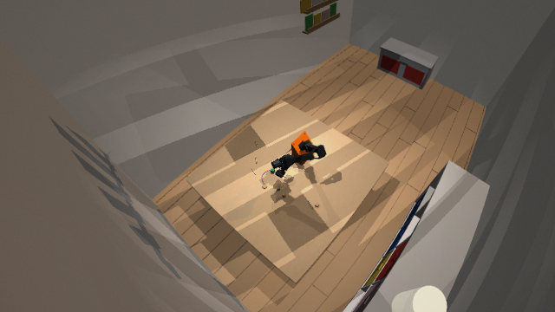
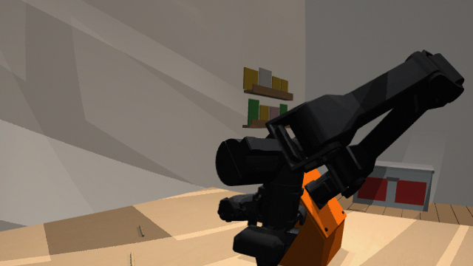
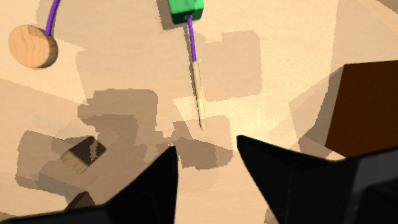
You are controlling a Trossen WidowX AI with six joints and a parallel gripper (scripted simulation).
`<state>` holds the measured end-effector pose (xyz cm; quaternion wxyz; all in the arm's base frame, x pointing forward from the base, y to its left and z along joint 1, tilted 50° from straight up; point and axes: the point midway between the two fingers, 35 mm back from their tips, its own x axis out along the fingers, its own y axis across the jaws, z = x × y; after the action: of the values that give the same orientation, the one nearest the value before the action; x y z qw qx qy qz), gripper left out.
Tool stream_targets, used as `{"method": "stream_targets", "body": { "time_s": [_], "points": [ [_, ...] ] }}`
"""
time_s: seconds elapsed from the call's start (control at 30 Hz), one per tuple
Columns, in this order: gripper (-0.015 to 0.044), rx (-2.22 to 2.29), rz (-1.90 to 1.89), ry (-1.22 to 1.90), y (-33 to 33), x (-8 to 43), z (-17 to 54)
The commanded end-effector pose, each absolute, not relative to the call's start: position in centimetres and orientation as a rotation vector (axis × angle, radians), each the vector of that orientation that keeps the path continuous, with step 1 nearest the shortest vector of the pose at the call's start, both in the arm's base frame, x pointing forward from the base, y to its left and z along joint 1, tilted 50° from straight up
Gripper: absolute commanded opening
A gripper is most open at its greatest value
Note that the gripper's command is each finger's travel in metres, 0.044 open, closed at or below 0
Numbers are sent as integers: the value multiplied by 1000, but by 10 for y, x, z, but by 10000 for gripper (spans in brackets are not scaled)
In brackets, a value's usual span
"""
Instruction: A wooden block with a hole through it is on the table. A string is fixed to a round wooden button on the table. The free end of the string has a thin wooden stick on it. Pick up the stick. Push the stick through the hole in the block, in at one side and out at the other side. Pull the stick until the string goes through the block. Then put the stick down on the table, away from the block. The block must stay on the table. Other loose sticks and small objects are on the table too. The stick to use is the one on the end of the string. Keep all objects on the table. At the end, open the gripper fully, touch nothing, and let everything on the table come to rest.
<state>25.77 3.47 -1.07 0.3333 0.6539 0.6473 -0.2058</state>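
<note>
The green block [image 3: 186, 9] [image 1: 272, 170] stands on the table. The round wooden button [image 3: 30, 46] [image 1: 264, 186] lies to one side of it, with the purple string [image 3: 51, 17] [image 1: 263, 177] curving from it towards the block. A short length of string comes out of the block's near side in the wrist view and ends in the pale wooden stick [image 3: 199, 95]. The stick appears to lie on the table, away from the block. My gripper [image 3: 206, 146] is partly open and empty, short of the stick's free end. The hole itself is hidden.
Small wooden pieces [image 3: 82, 155] lie left of my fingers in the wrist view. Loose sticks [image 1: 256, 159] [image 2: 141, 231] lie beyond the string. Another small object [image 1: 316, 205] lies across the table. The arm's orange base [image 1: 301, 142] [image 2: 314, 236] stands behind.
</note>
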Motion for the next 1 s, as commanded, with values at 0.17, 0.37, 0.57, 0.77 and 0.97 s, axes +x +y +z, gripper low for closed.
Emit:
{"method": "stream_targets", "body": {
  "time_s": [0.17, 0.37, 0.57, 0.77, 0.97],
  "points": [
    [394, 1708, -538, 1688, 33, 258, -10],
    [440, 1703, -535, 1690, 14, 257, 7],
    [440, 1713, -538, 1686, 15, 257, 5],
    [440, 1713, -538, 1686, 15, 257, 5],
    [440, 1713, -538, 1686, 15, 257, 5]
  ]
}}
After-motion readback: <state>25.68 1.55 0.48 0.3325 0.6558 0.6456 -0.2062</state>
